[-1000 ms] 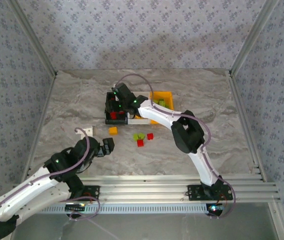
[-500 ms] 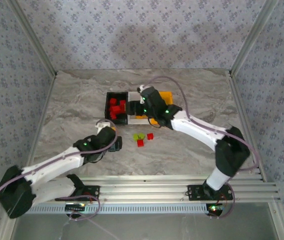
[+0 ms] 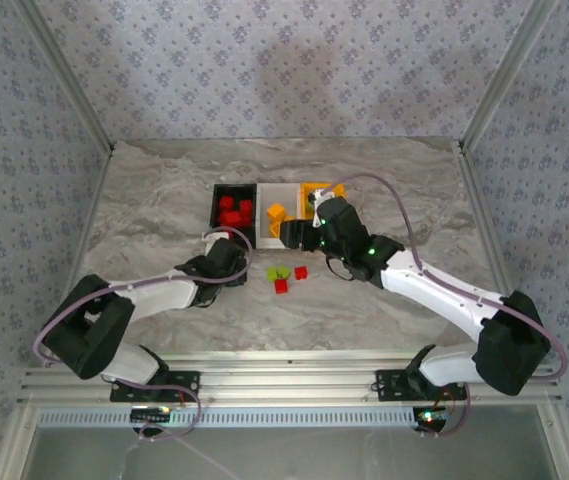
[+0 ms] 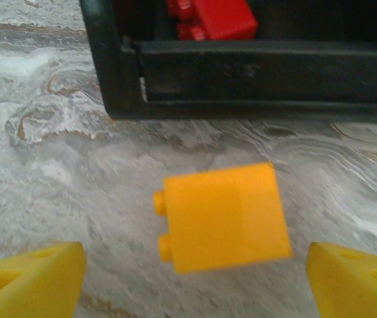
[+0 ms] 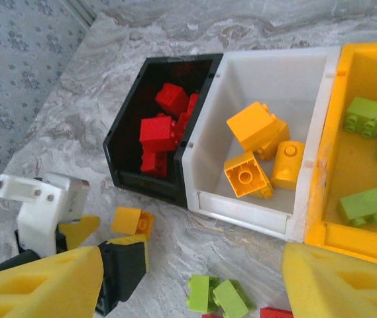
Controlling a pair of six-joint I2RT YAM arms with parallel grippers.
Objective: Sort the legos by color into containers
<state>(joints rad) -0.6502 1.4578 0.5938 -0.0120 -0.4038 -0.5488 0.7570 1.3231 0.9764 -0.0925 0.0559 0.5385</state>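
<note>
Orange brick (image 4: 224, 215) dead centre in wide-open, empty left end effector (image 4: 191, 285), studs pointing sideways, black bin (image 4: 254, 73) just beyond, toward far edge of tabletop (image 4: 49, 172).

Marbled table (image 3: 144, 200) carries black bin (image 5: 142, 177), white bin (image 5: 241, 211), yellow bin (image 5: 347, 237), loose legos (image 3: 281, 285).

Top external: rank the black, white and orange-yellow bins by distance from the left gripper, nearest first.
1. Black bin: just beyond the left gripper, at the left end of the row.
2. White bin: middle of the row.
3. Orange-yellow bin: right end of the row.
</note>
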